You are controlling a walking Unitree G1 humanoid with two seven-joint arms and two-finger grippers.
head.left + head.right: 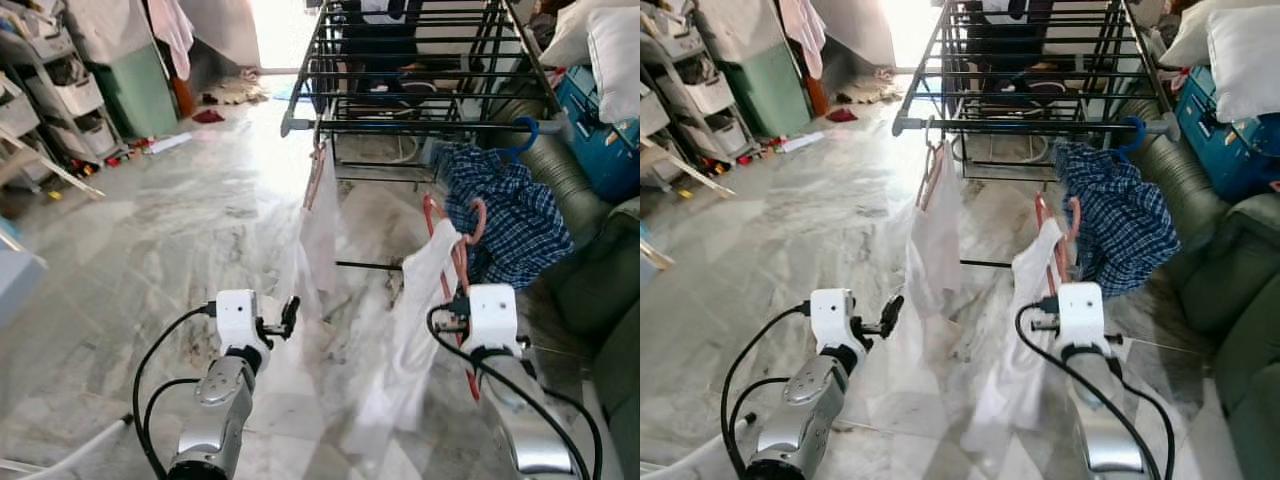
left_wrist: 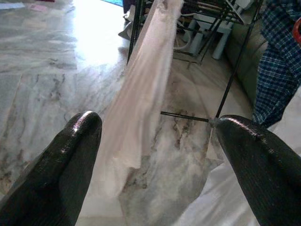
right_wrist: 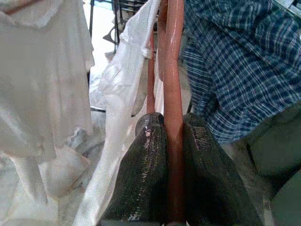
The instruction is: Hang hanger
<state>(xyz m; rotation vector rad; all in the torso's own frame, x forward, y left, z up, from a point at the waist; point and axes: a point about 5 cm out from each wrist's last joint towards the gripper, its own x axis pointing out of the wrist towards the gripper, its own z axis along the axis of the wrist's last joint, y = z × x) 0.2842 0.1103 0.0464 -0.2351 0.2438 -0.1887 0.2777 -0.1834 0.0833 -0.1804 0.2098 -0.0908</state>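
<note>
Two garments up, one hanger in hand

Two garments already hang from the black drying rack [image 1: 420,60]: a pale garment [image 1: 318,225] on its near rail and a blue checked shirt [image 1: 505,215] on a blue hook farther right.

The right pincer [image 3: 173,155] has its two black fingers pressed together on the red hanger [image 3: 171,70], gripping a straight run of it. A white cloth [image 1: 415,320] drapes from that hanger and trails toward the marble floor [image 1: 170,230]. The hanger is held upright below the rail, between the two hung garments. That looks like a carry posture: the hook [image 1: 478,222] points up, ready to be lifted over the rail.

The left pincer [image 2: 155,141] is spread wide with nothing between its fingers, near the pale garment and pointing at it. It seems free to steady fabric if needed.

Shelving with bins [image 1: 55,95] stands at the far left, their contents too small to tell. White pillows [image 1: 600,40] lie at the far right.
</note>
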